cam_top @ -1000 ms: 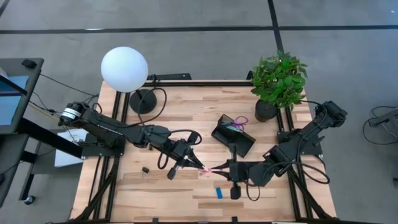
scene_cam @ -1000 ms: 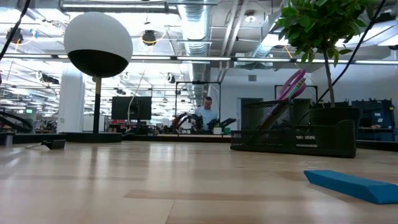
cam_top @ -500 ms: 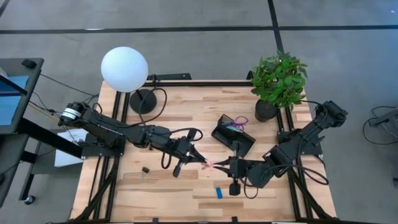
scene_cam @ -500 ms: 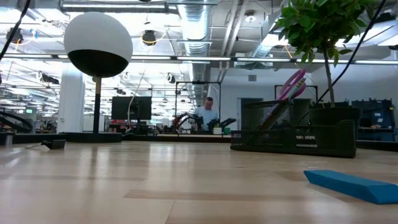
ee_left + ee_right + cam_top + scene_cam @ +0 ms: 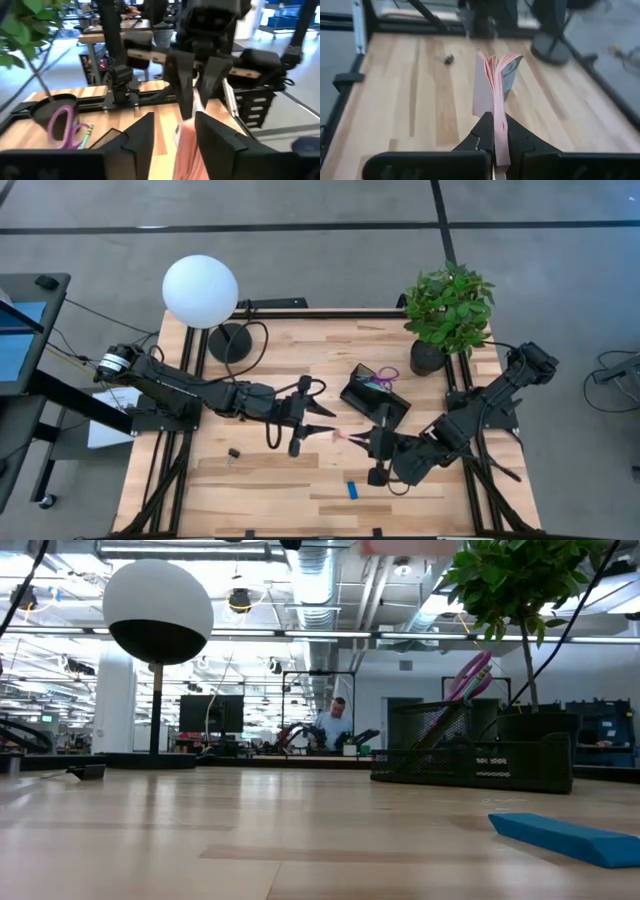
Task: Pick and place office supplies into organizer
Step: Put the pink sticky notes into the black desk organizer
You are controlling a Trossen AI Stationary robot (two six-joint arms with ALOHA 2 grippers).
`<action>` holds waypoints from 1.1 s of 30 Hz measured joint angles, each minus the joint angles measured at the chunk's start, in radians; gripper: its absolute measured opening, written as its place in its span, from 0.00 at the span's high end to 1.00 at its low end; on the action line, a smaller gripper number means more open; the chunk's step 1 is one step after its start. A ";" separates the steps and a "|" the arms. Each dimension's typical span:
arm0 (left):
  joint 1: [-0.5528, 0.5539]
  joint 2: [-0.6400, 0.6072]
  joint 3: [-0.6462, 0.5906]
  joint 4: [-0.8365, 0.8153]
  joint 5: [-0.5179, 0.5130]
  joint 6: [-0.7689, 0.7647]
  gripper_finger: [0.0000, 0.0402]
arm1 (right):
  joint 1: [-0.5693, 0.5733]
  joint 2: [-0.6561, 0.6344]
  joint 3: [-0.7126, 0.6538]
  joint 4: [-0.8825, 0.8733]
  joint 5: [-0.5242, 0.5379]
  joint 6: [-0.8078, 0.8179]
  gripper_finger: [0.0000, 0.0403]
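A pink pad of paper sheets (image 5: pixel 494 80) hangs in the air between my two grippers over the middle of the table. My right gripper (image 5: pixel 495 122) is shut on it. My left gripper (image 5: pixel 172 127) is open, with a finger on either side of the pad's other end (image 5: pixel 187 145). In the high view the pad (image 5: pixel 345 435) sits between the left gripper (image 5: pixel 326 421) and the right gripper (image 5: pixel 364 441). The black mesh organizer (image 5: pixel 375 400) stands behind them with purple-handled scissors (image 5: pixel 384 377) upright in its tall section. A blue block (image 5: pixel 352 490) and a small black piece (image 5: pixel 233 453) lie on the wood. My right gripper pinches one short end of the pink pad (image 5: pixel 496 131) between its two fingers. The pad runs on past the fingertips along the fingers' line, and its free sheets fan apart. It is lifted clear of the table. My left gripper stands open around the pad's far end; whether a finger touches it I cannot tell.
A white globe lamp (image 5: pixel 200 290) on a black round base (image 5: pixel 230 343) stands at the far left. A potted plant (image 5: pixel 448 310) stands at the far right, close behind the organizer (image 5: pixel 470 755). Bare wood lies along the near edge around the blue block (image 5: pixel 565 837).
My left gripper has opened and let go of the pink pad, and its wrist has swung toward the far edge. My right gripper has kept hold, tipped its wrist, and carried the pad a little toward the far edge and the organizer.
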 joint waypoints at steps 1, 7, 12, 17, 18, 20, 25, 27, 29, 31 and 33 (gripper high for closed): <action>0.000 0.000 0.000 0.001 -0.019 0.000 0.64 | 0.000 0.000 0.000 -0.032 0.000 0.041 0.99; 0.000 0.000 0.000 0.033 -0.188 0.000 0.59 | 0.003 0.000 0.000 -0.341 -0.011 0.424 0.99; 0.000 0.000 0.000 0.035 -0.203 0.003 0.59 | 0.001 0.000 0.000 -0.635 -0.127 0.754 0.99; 0.000 0.000 0.000 0.035 -0.174 0.002 0.59 | -0.009 -0.007 -0.002 -0.810 -0.190 0.851 0.99; 0.000 0.000 0.000 0.035 -0.174 0.002 0.58 | -0.014 -0.018 -0.002 -0.821 -0.207 0.849 0.99; 0.000 0.000 0.000 0.035 -0.173 0.002 0.58 | -0.029 -0.048 -0.002 -0.823 -0.232 0.806 0.99; 0.000 0.000 0.000 0.035 -0.174 0.000 0.58 | -0.107 -0.176 -0.002 -0.819 -0.328 0.669 0.99; 0.000 0.000 0.000 0.035 -0.173 -0.001 0.58 | -0.150 -0.238 -0.018 -0.763 -0.377 0.608 0.98; 0.000 0.000 0.000 0.035 -0.174 -0.001 0.58 | -0.191 -0.295 -0.067 -0.655 -0.419 0.556 0.98; 0.000 0.000 0.000 0.035 -0.174 -0.001 0.58 | -0.229 -0.337 -0.130 -0.534 -0.469 0.518 0.99; 0.000 0.000 0.000 0.034 -0.174 0.000 0.58 | -0.259 -0.358 -0.192 -0.481 -0.502 0.498 0.99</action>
